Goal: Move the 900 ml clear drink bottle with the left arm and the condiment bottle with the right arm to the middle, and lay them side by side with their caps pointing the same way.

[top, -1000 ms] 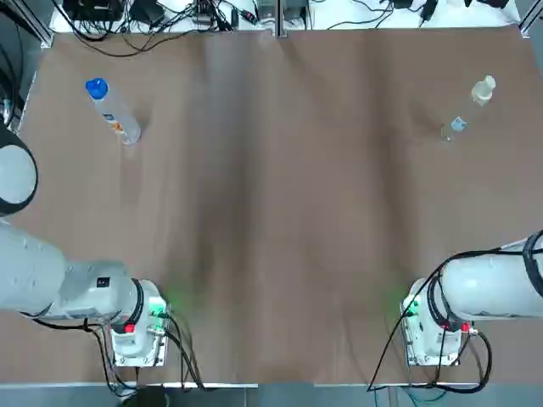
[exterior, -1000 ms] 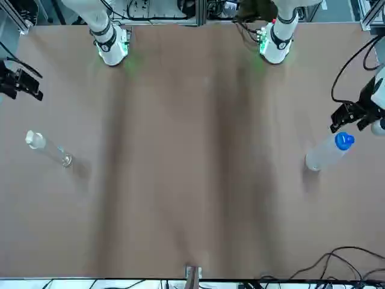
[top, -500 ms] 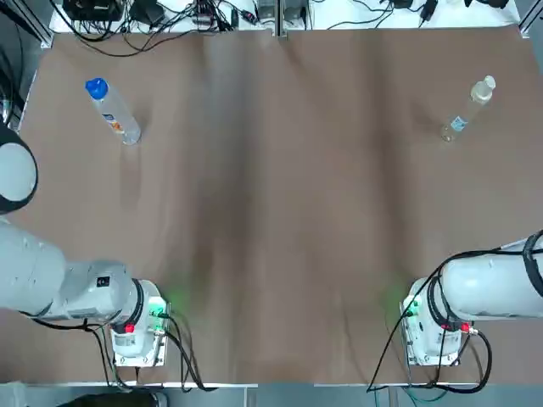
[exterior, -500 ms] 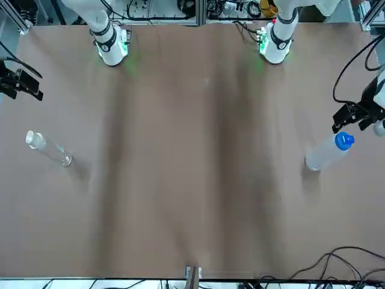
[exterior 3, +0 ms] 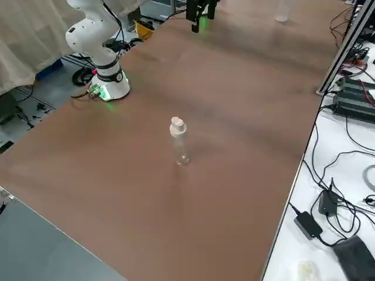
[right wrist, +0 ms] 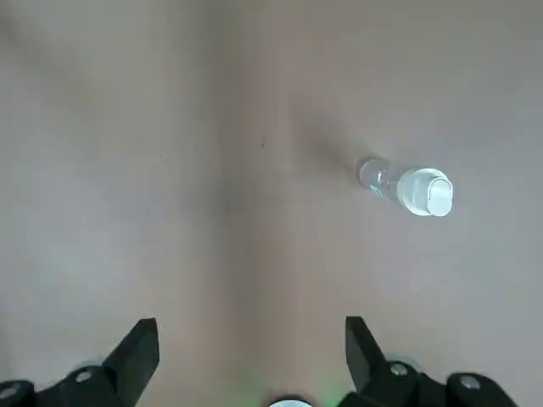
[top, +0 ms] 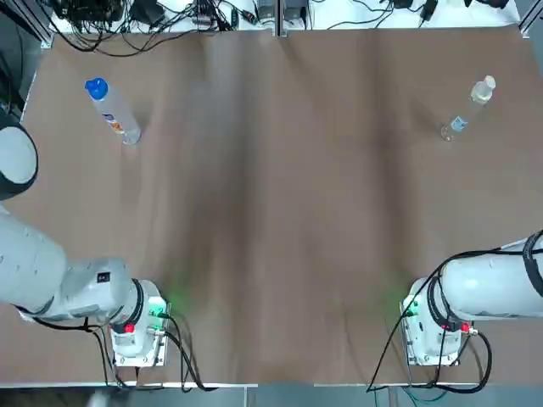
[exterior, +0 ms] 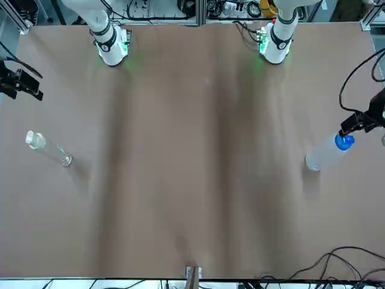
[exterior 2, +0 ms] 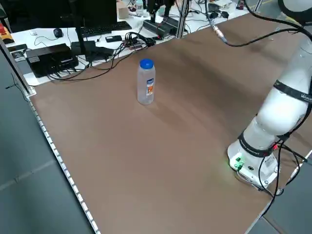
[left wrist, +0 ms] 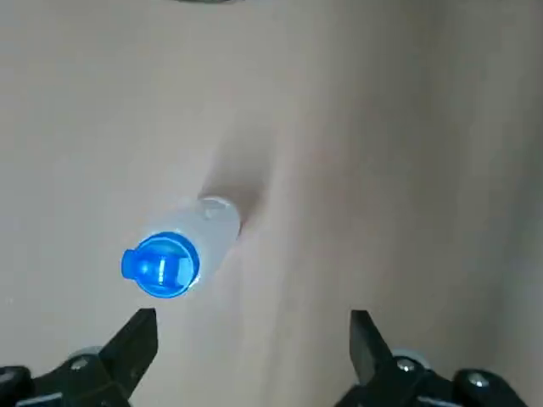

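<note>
The clear drink bottle (top: 111, 109) with a blue cap stands upright at the table's far left, also seen in the left side view (exterior 2: 146, 83). My left gripper (left wrist: 250, 339) hovers high above it, open and empty, with the blue cap (left wrist: 159, 264) off toward one finger; in the front view this gripper (exterior: 359, 122) shows just beside the cap. The small clear condiment bottle (top: 468, 106) with a pale cap stands at the far right. My right gripper (right wrist: 250, 339) is open and empty, well above the table and away from the condiment bottle (right wrist: 407, 188).
Both arm bases (top: 136, 326) (top: 437, 326) sit at the near edge with cables trailing. The brown table (top: 280, 212) lies bare between the two bottles. Cables and electronics (exterior 2: 53, 53) lie beyond the far edge.
My left gripper has shifted slightly outward toward the table's left edge, staying above the drink bottle. The right arm and both bottles have not moved.
</note>
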Robot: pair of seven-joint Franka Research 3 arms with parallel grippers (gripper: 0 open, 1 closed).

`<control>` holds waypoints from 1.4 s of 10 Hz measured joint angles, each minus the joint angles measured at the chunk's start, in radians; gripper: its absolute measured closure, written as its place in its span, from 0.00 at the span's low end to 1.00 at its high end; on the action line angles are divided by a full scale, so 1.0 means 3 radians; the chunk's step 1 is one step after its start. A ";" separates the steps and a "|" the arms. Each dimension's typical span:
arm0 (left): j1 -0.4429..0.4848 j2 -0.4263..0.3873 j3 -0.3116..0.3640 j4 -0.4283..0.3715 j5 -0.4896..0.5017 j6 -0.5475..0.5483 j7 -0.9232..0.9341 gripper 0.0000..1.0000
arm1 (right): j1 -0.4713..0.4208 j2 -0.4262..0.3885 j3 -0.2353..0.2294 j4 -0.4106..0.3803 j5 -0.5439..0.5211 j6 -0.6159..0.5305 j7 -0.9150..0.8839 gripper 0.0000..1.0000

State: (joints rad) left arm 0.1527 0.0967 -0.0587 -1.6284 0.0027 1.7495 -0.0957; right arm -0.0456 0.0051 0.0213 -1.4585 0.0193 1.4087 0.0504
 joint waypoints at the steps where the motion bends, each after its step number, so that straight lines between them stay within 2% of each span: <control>1: 0.0133 0.0090 0.0003 -0.0023 0.0000 0.0054 0.0054 0.00 | 0.0000 0.0000 -0.0001 0.0000 0.0000 0.0000 0.0000 0.03; 2: 0.0252 0.0186 0.0005 -0.0088 0.0000 0.0223 0.0139 0.00 | 0.0000 0.0000 -0.0003 0.0000 0.0000 0.0000 0.0000 0.03; 5: 0.0485 0.0363 0.0007 -0.0537 0.0000 0.0929 0.0433 0.00 | -0.0003 0.0000 -0.0023 0.0000 0.0000 0.0000 0.0000 0.03; 6: 0.0494 0.0371 0.0006 -0.0636 -0.0001 0.1011 0.0443 0.00 | -0.0005 0.0001 -0.0030 -0.0001 0.0000 0.0001 0.0000 0.03; 10: 0.0490 0.0332 -0.0043 -0.0733 -0.0001 0.1025 0.0444 0.00 | -0.0106 0.0010 -0.0064 -0.0039 -0.0024 0.0064 -0.0001 0.03; 14: 0.0503 0.0254 -0.0044 -0.0797 -0.0001 0.1026 0.0614 0.00 | -0.0422 0.0020 -0.0079 -0.0270 -0.0031 0.0252 -0.0007 0.03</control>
State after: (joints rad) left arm 0.3036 0.1729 -0.0720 -1.8675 0.0025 2.0571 0.0885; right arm -0.1721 0.0113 -0.0025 -1.5394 0.0101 1.4842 0.0482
